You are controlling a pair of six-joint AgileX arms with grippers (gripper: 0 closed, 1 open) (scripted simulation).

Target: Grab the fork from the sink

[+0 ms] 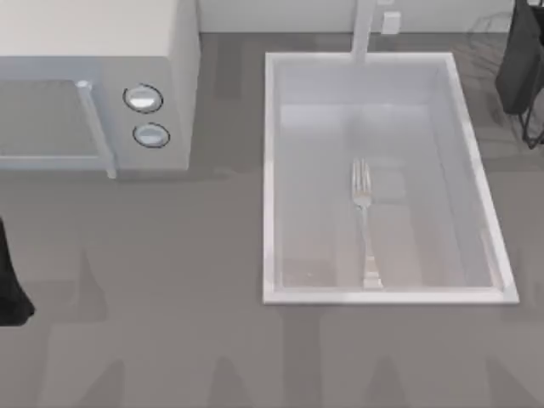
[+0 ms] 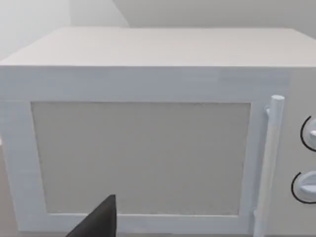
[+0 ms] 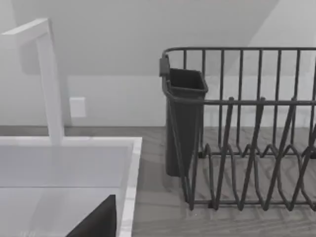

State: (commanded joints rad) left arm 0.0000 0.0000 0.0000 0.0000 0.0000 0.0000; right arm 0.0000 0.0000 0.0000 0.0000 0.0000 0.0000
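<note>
The silver fork (image 1: 364, 223) lies flat on the bottom of the sink (image 1: 270, 170), about mid-basin, tines toward the faucet (image 1: 364, 30) and handle end near the front rim. Nothing touches it. My left arm (image 1: 10, 285) is a dark shape at the table's left edge, far from the sink. A dark part of my left gripper (image 2: 96, 222) shows in the left wrist view, facing the microwave door. The right wrist view has a dark part of my right gripper (image 3: 96, 221) low over the sink's rim (image 3: 129, 182), with the faucet post (image 3: 49, 84) beyond.
A white microwave (image 1: 93, 93) with two round knobs stands at the back left. A dark wire dish rack (image 3: 247, 128) with a dark cutlery holder (image 3: 183, 118) sits to the right of the sink, against the back wall. Grey counter runs along the front.
</note>
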